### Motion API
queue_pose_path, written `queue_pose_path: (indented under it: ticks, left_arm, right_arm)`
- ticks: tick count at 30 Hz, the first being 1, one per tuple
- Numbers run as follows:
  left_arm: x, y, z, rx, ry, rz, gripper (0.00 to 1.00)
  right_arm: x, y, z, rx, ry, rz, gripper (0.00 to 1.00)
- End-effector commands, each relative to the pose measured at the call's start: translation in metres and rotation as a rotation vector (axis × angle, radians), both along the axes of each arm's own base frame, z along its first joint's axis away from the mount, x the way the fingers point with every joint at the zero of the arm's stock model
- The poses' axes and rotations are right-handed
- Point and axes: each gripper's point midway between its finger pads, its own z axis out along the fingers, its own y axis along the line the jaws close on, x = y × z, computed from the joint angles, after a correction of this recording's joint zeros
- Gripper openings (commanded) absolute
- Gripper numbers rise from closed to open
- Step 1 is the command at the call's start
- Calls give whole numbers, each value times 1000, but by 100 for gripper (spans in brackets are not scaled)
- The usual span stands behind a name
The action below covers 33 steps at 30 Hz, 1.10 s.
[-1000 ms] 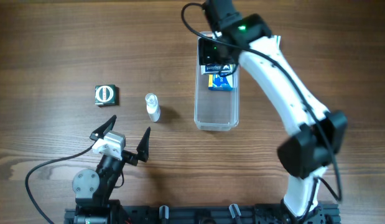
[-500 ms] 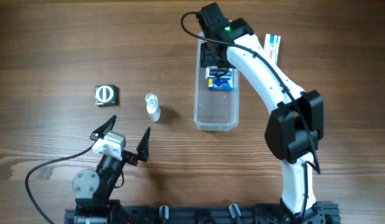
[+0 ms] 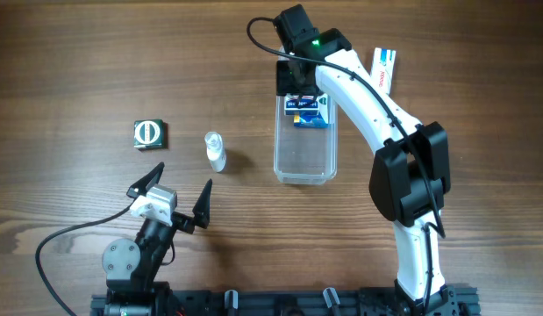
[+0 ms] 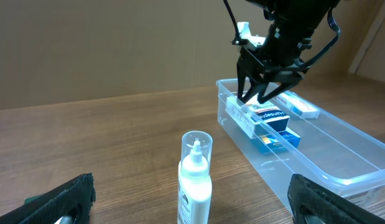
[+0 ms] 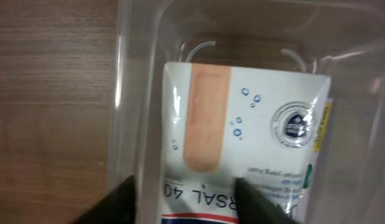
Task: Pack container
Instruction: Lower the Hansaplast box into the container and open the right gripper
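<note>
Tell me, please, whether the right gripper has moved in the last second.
Yes: in the overhead view the right gripper has shifted left, toward the container's left wall at its far end.

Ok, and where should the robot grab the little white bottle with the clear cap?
Around the white body of the bottle, below the clear cap, coming in level from the side of the left gripper. It stands upright and is round and slim, so it should fit between the open fingers; the cap might pull off.
</note>
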Motion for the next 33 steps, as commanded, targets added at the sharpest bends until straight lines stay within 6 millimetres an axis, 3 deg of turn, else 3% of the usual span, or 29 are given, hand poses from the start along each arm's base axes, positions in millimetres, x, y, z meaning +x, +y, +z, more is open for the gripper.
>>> queue_pose_path:
  ticks: [1,7,10,14,20,28,33]
  left_arm:
    - [0,1,-1,15,-8,1,100]
    - [0,1,-1,15,-8,1,100]
    - [0,1,-1,15,-8,1,100]
    - [0,1,-1,15,-8,1,100]
    - [0,1,-1,15,-8,1,100]
    - [0,1,-1,15,-8,1,100]
    - [0,1,-1,15,-8,1,100]
  right_arm:
    - [-1,7,8,34,-7,45,32]
    - [-3,4,0,15,12,41,18]
    - [0,-8,-4,-46,0,17,5]
    - [3,-22,-7,-79,5,-10,4]
    - [1,-35,-34,-98,79,-24,4]
    - [-2,-69,-32,-271,72,-73,4]
    - [-4,-76,-30,-309,72,-82,4]
